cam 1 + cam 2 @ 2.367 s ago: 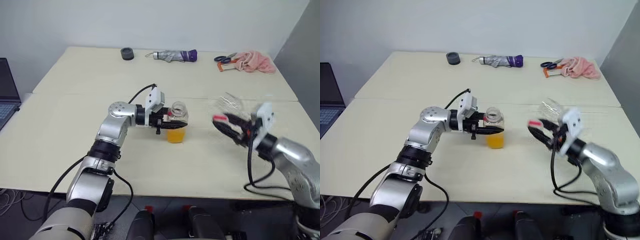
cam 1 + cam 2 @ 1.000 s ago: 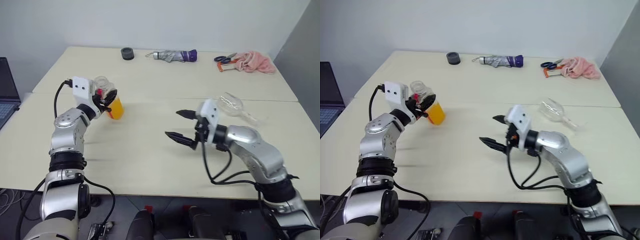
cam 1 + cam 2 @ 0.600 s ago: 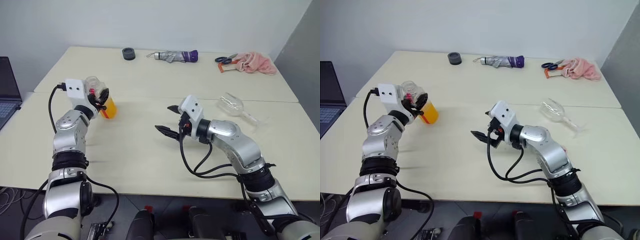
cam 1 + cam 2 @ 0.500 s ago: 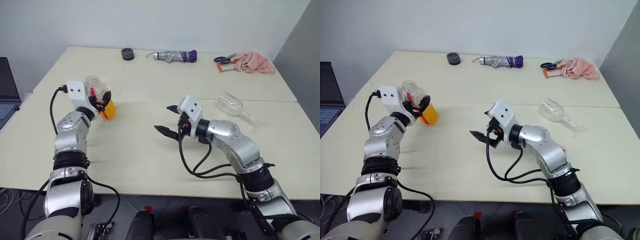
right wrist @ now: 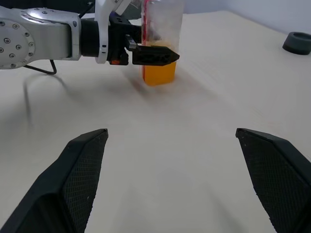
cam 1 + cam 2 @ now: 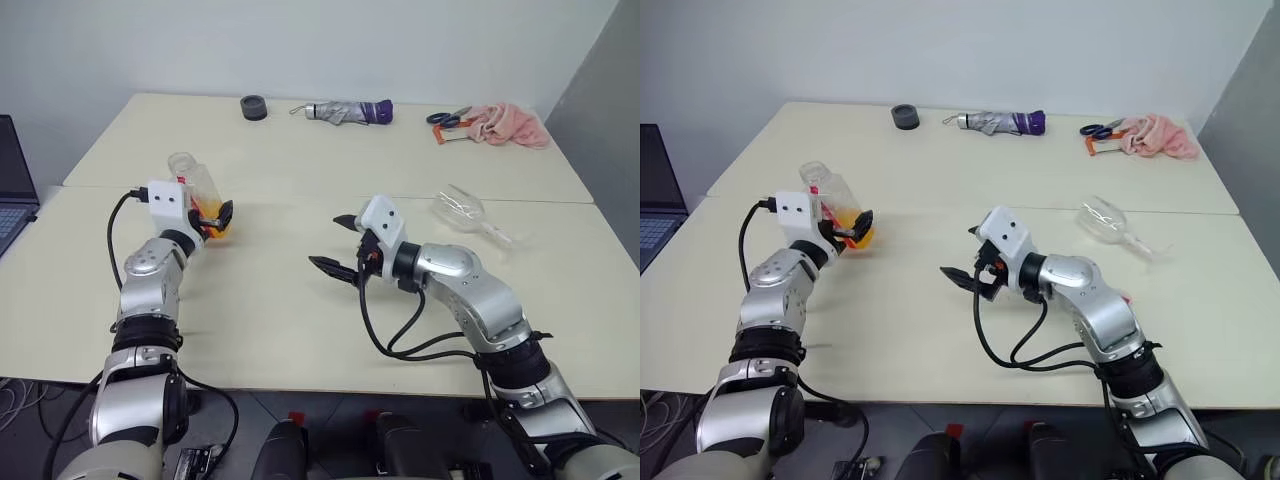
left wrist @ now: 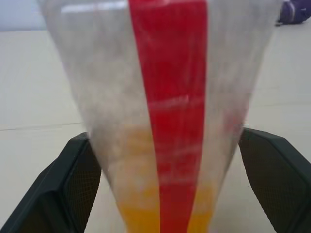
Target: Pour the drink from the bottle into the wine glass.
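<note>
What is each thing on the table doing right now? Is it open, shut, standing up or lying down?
bottle: standing on the table, some orange drink at the bottom, between the open fingers of the left gripper.
wine glass: lying on its side, empty.
left gripper: open.
right gripper: open, holding nothing.
umbrella: folded shut, lying down.
scissors: lying flat by the pink cloth.
pink cloth: crumpled.

I can read no words, numbers or brand marks anywhere before me. The bottle (image 7: 165, 121) between my left pincer's fingers carries only a plain red strip, with no lettering on it.
</note>
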Motion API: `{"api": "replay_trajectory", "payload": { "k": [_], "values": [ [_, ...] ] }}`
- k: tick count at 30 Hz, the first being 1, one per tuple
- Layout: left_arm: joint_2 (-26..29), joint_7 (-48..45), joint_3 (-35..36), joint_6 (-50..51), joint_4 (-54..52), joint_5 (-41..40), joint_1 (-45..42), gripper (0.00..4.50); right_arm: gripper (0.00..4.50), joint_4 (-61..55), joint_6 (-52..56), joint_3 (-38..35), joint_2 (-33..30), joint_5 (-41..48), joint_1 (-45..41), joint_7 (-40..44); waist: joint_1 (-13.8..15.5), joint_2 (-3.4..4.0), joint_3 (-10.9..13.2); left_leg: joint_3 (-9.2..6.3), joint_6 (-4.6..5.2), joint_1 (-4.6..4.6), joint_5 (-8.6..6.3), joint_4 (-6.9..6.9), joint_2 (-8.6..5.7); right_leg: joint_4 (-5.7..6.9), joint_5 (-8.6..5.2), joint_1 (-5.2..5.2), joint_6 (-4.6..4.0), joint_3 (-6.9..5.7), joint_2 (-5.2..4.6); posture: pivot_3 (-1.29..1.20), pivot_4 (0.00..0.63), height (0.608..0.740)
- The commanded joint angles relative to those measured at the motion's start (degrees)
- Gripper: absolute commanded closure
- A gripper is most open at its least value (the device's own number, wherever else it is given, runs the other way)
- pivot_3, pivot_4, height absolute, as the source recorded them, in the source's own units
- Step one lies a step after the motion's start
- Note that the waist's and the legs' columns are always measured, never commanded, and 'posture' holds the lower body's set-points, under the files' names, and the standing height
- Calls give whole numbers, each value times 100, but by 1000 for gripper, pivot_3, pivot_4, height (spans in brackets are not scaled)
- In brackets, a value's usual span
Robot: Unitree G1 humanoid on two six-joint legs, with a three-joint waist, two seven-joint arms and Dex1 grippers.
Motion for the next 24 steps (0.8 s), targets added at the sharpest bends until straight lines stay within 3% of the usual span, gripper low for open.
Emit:
{"api": "replay_trajectory", "payload": {
  "k": [1, 7, 17, 21, 24],
  "values": [
    [-36, 217, 12, -224, -516, 90, 120, 28, 0, -353, -67, -138, -203, -41, 153, 60, 7, 0, 0, -1, 0, 0, 0, 0, 0, 0, 0, 0, 0, 0, 0, 0, 150, 740],
    [-133, 494, 24, -110, -1315, 182, 755, 28, 0, -947, 7, -421, -726, 108, 871, 128, 12, -1, -1, 1, 0, 0, 0, 0, 0, -1, 0, 2, 0, 3, -2, 0, 150, 740],
    [-63, 431, 136, 777, -3655, 26, 2458, 28, 0, -1722, 396, -901, -903, 191, 1519, -221, -1, -1, -1, -1, -2, 8, 1, -3, 9, 1, 0, 6, 0, 6, 3, 0, 150, 740],
    [-276, 121, -270, 1044, -4792, -191, 3232, 28, 0, -1943, 477, -1209, -1193, -151, 1775, -554, 23, -2, -1, 5, -2, 8, 1, -3, 6, -4, -1, 9, 1, 13, -4, 0, 150, 740],
    [-381, -192, -631, 1121, -5105, -313, 3275, 28, 0, -1959, 588, -1209, -1417, -617, 1809, -946, 49, -3, -1, 3, -2, 8, 1, -2, -2, -5, 0, 12, 5, 12, -1, 0, 150, 740]
  ]
}}
